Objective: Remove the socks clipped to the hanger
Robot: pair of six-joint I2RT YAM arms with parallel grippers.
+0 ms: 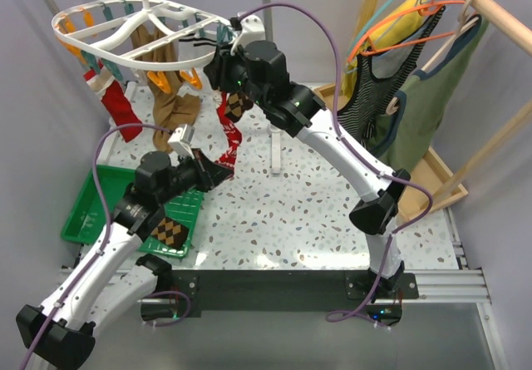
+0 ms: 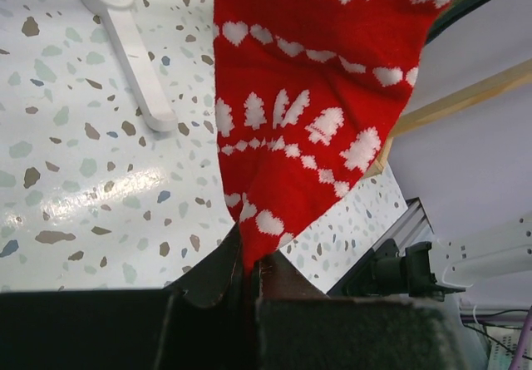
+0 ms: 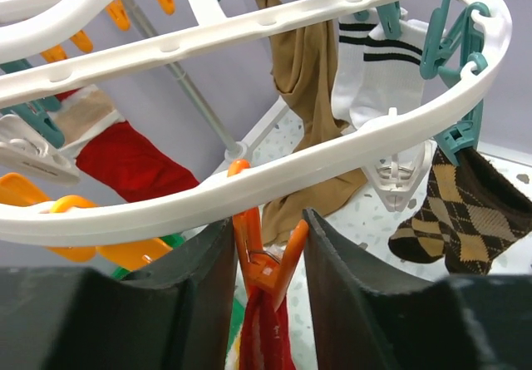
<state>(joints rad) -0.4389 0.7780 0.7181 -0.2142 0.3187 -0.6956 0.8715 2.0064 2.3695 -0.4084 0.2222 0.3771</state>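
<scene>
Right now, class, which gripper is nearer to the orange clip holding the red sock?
Right. The right gripper straddles the orange clip under the hanger, fingers against both its sides; the left gripper is well below, shut on the lower end of the red sock.

Red, tan, striped, argyle socks [image 3: 309, 79] hang, apparently clipped, on white hanger [image 3: 349, 158].

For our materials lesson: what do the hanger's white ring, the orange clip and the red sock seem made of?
The hanger ring looks like smooth, slightly glossy moulded white plastic; the orange clip likely shiny plastic too; the red sock is matt knitted fabric, draping softly, fibre unclear.
</scene>
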